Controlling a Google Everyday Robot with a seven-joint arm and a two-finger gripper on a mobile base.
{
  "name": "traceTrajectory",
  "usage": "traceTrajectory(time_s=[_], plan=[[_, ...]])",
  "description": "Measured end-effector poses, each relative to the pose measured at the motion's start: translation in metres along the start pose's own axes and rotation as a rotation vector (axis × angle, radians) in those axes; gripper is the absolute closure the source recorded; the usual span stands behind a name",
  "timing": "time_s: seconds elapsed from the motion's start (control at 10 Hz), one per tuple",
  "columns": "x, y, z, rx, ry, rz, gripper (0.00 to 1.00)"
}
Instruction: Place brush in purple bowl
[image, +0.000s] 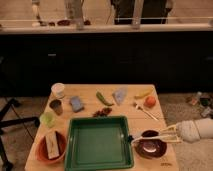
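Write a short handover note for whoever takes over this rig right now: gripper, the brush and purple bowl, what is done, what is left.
Gripper: reaching in from the right, just above the purple bowl at the table's front right corner.
Brush: held out leftward from the gripper, its head over the bowl's left rim, beside the green tray.
Done: brush picked up and carried to the bowl.
Left: release the brush in the bowl, withdraw.

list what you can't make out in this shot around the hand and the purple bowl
- Camera view: whether the hand grips the brush; the parts blur together over the purple bowl.
- Brush head: too small and dark against the bowl.
- Arm: cut off by the right edge.
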Motion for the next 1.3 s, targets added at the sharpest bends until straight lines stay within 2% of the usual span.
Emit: traceTrajectory(time_s=[0.4, 0.5, 1.0, 1.2, 1.3], plan=[[0.0002, 0.0001, 0.0001, 0.0, 0.0, 0.0, 0.93], [0.0001, 0.0001, 0.0001, 0.0, 0.0, 0.0, 0.88], [0.0003, 0.0002, 0.0002, 0.0, -0.001, 0.001, 0.36], [0.0003, 0.0002, 0.0002, 0.0, -0.001, 0.001, 0.21], [0.0003, 0.0002, 0.0002, 0.0, -0.001, 0.001, 0.2]])
